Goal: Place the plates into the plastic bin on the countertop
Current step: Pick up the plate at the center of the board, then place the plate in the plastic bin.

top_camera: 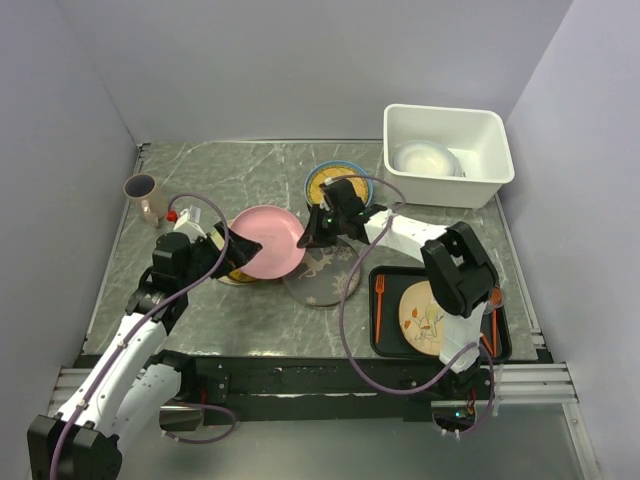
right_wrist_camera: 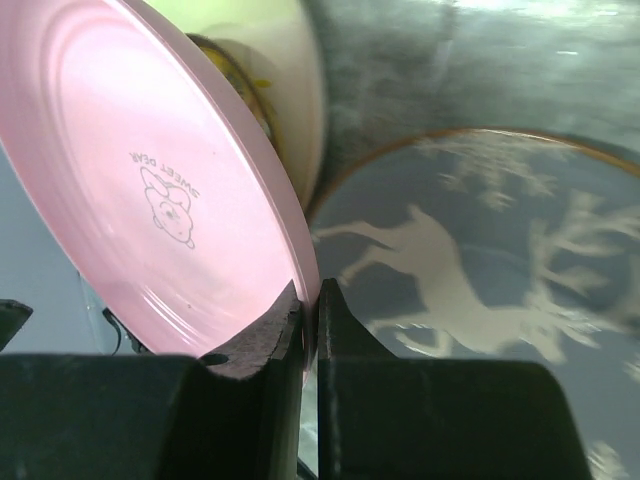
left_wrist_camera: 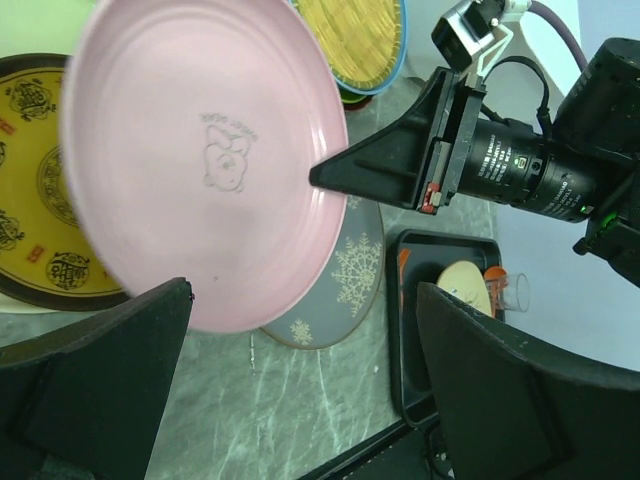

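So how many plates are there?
6 clear: the pink plate in the right hand, grey deer plate beside it, lattice plate behind, yellow plate left, white plate in the bin, cream plate on the black tray. Stacks may hide more.

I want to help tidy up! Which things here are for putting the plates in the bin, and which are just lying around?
For the job:
- pink plate
- grey deer plate
- yellow plate with blue rim
- white bin
- white plate inside the bin

Just lying about:
- cup
- black tray
- orange fork
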Robot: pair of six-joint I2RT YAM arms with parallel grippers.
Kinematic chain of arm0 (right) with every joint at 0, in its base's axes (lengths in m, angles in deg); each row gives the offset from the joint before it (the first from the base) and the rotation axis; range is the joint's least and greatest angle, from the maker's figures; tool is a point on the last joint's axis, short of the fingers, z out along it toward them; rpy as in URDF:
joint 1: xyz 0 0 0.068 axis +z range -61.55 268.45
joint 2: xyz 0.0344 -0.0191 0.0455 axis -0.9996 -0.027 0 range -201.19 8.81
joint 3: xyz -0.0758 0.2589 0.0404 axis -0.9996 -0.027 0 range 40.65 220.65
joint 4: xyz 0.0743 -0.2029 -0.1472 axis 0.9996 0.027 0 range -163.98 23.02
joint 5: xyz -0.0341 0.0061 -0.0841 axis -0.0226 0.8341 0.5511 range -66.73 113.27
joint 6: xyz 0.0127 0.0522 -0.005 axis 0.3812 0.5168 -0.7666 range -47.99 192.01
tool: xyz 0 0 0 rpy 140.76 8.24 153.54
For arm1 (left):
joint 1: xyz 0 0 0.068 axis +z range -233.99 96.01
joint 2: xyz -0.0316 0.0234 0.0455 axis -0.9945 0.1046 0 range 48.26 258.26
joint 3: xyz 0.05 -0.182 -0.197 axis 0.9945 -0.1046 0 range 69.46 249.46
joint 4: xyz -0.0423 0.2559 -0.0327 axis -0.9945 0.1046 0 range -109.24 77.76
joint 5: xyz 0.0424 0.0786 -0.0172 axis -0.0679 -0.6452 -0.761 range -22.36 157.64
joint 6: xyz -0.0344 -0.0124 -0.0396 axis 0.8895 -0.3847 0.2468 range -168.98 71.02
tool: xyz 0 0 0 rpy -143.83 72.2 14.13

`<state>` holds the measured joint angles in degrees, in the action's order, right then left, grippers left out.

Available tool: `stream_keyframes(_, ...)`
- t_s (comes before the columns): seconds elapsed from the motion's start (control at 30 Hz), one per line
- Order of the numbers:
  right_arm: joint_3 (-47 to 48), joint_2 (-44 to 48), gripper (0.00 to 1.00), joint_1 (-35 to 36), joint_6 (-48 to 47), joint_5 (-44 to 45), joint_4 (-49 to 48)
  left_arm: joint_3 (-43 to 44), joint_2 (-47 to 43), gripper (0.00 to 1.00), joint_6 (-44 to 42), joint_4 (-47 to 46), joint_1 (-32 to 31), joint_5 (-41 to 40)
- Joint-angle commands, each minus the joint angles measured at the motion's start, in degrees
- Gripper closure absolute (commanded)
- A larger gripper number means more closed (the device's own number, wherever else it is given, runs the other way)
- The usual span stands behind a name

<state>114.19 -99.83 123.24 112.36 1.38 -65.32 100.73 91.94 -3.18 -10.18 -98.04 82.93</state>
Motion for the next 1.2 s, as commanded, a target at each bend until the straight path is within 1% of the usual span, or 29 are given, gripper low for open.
stream_keyframes(0.0,-1.81,6.07,1.00,-3.31,-1.69,0.18,-0.85,2.14,-0.88,0.01,0.87,-2.99,0.33,2.46)
stream_keyframes(0.2,-3.93,10.55,1.00,-7.01,-3.09,0.53,0.30,0.38,-1.06,0.01,2.01,-4.58,0.33,2.99)
stream_keyframes(0.77,-6.21,21.18,1.00,-13.60,-5.46,0.88,4.08,-2.44,4.66,0.01,2.54,-8.53,0.33,5.10)
stream_keyframes(0.8,-6.30,21.88,1.00,-13.95,-5.55,0.97,4.43,-2.61,5.18,0.01,2.80,-10.01,0.33,5.19)
stream_keyframes(1.17,-2.35,23.83,1.00,-20.36,-8.45,1.15,9.26,-4.02,8.26,0.01,3.50,-12.84,0.33,6.33)
